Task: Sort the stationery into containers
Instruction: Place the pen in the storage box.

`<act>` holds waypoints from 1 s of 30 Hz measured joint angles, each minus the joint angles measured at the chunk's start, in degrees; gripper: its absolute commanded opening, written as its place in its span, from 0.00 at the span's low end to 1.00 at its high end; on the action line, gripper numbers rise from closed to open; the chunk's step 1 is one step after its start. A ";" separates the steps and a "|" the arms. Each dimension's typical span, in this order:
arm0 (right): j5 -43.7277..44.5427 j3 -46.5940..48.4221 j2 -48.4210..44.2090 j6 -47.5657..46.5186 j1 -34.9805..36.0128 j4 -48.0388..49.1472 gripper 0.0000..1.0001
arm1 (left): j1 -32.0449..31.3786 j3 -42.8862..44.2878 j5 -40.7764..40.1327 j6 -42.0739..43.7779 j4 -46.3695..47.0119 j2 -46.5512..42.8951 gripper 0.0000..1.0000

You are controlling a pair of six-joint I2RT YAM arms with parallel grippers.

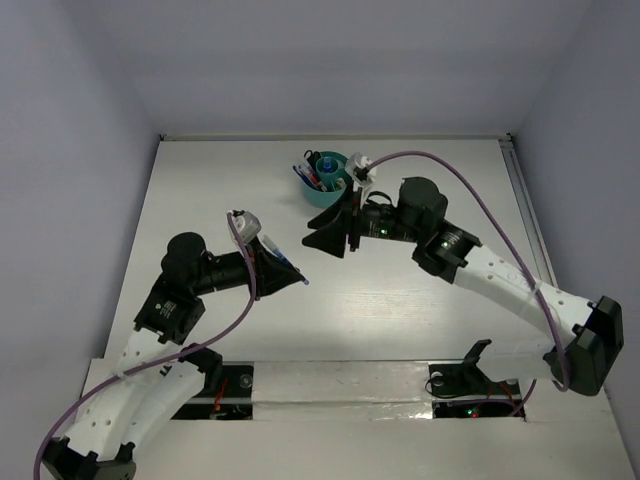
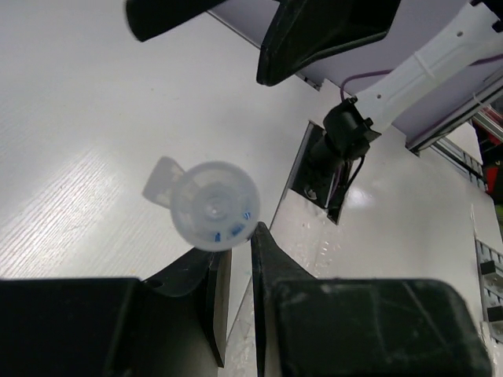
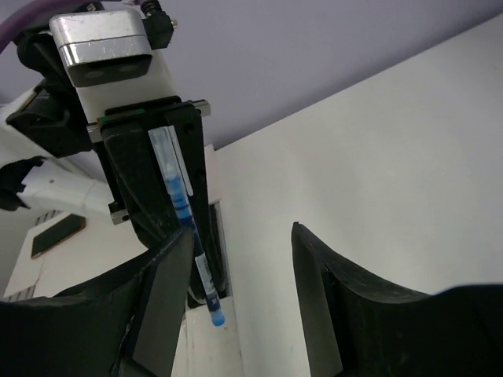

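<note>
My left gripper is shut on a blue pen with a clear cap and holds it above the white table, left of the middle. In the left wrist view the pen shows end-on and blurred, just above the nearly closed fingertips. My right gripper is open and empty, just below the teal cup, which holds several pens. In the right wrist view the pen hangs in the left gripper, beside my own wide-open right gripper.
Purple cables loop over both arms. The cup stands near the table's back edge. Two dark cut-outs with the arm bases sit at the near edge. The right gripper's fingers fill the top of the left wrist view.
</note>
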 measured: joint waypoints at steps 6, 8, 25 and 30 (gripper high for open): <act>-6.64 4.76 5.75 -0.92 0.28 -1.44 0.63 | -0.28 0.00 0.85 0.26 0.28 0.90 0.00; -7.63 4.96 6.60 -1.31 0.76 -2.34 0.63 | -0.28 0.00 0.79 0.28 0.35 1.66 0.00; -11.21 7.08 11.72 -0.44 4.09 -1.73 0.19 | -1.05 -0.46 -0.55 0.31 1.57 4.26 0.00; -11.72 5.99 11.74 1.53 4.09 1.68 0.25 | -1.11 -0.46 -0.83 0.28 1.70 3.48 0.00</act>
